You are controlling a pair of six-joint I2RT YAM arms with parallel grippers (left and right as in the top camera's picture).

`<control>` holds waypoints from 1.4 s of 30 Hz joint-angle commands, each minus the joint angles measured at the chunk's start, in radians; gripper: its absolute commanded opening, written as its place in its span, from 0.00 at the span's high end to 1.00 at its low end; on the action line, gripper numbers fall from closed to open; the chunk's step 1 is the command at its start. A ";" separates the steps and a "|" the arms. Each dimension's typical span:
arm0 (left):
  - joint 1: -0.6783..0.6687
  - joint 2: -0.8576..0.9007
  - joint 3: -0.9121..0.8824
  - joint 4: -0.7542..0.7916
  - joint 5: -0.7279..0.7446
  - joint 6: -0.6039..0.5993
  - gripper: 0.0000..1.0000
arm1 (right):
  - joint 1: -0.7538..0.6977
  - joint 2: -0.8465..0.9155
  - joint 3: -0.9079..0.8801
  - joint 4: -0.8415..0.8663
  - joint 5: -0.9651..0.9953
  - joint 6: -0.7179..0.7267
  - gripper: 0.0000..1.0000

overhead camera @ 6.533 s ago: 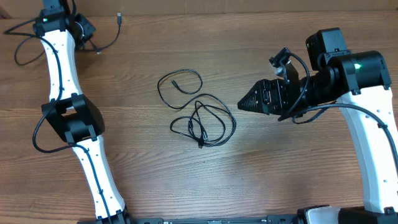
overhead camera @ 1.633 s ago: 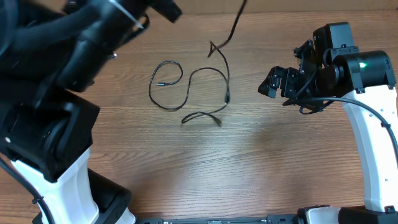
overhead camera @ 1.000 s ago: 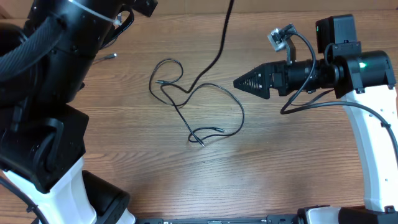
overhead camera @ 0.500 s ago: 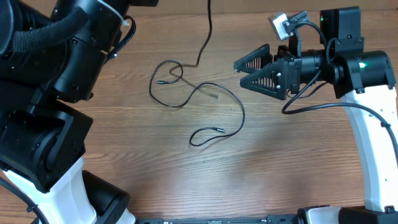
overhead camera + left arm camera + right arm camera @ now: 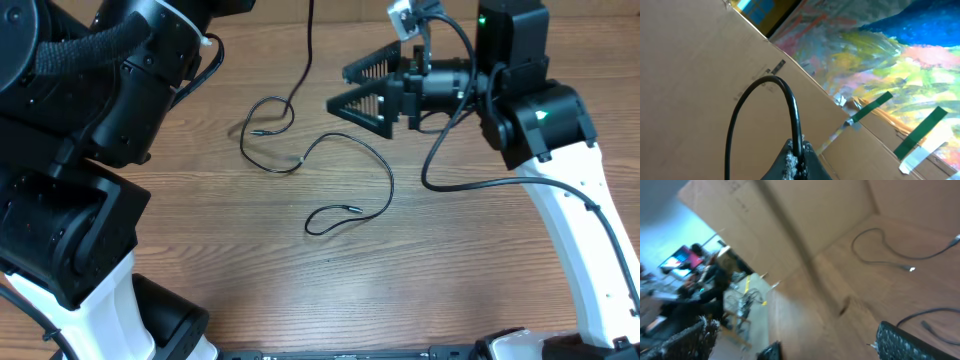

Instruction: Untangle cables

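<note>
Thin black cables lie on the wooden table [image 5: 470,270]. One strand [image 5: 303,60] hangs over a loop [image 5: 262,135] at centre left and leaves the top of the overhead view. Another strand [image 5: 386,180] curves right and back to a plug end [image 5: 353,208]. My left gripper [image 5: 797,161] is shut on a black cable [image 5: 792,107] that arches over it; it is out of the overhead view. My right gripper [image 5: 338,88] is open and empty, above the table just right of the hanging strand. Its blurred view shows open fingers [image 5: 795,345] and cable strands [image 5: 880,250] on the table.
My raised left arm [image 5: 100,110] fills the left side of the overhead view and hides the table under it. The right arm's own thick wire [image 5: 432,175] hangs beside it. A cardboard wall [image 5: 690,75] stands behind the table.
My right gripper, open, has moved left and towards the back of the table. The strand rising out of the overhead view has shifted left. The cables lying on the table have barely moved.
</note>
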State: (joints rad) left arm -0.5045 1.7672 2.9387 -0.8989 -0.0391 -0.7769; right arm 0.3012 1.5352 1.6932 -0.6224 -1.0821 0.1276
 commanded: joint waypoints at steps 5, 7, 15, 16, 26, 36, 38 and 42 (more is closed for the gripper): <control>-0.006 -0.012 0.010 0.006 0.043 -0.043 0.96 | 0.122 -0.014 0.009 0.094 0.228 0.060 0.00; -0.006 -0.012 0.010 0.005 0.043 -0.042 0.96 | 0.144 -0.014 0.009 0.095 0.254 0.060 0.04; -0.006 -0.011 0.010 -0.012 0.001 -0.038 0.96 | 0.152 -0.014 0.009 0.098 0.274 0.110 0.41; -0.006 -0.011 0.010 -0.018 -0.015 -0.037 0.96 | 0.152 -0.014 0.009 0.098 0.274 0.112 0.42; -0.006 -0.012 0.010 -0.034 -0.099 -0.008 0.96 | 0.152 -0.014 0.009 0.107 0.278 0.112 0.43; -0.006 -0.011 0.010 -0.032 -0.100 -0.008 0.96 | 0.152 -0.014 0.009 0.117 0.269 0.112 0.68; -0.006 -0.011 0.010 -0.030 -0.100 -0.009 0.96 | 0.152 -0.014 0.009 0.117 0.270 0.112 0.67; -0.006 -0.011 0.010 -0.023 -0.093 -0.013 0.96 | 0.152 -0.014 0.009 0.117 0.272 0.111 0.40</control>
State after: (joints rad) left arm -0.5045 1.7672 2.9387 -0.9352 -0.1219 -0.8055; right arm 0.4530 1.5352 1.6932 -0.5110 -0.8112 0.2375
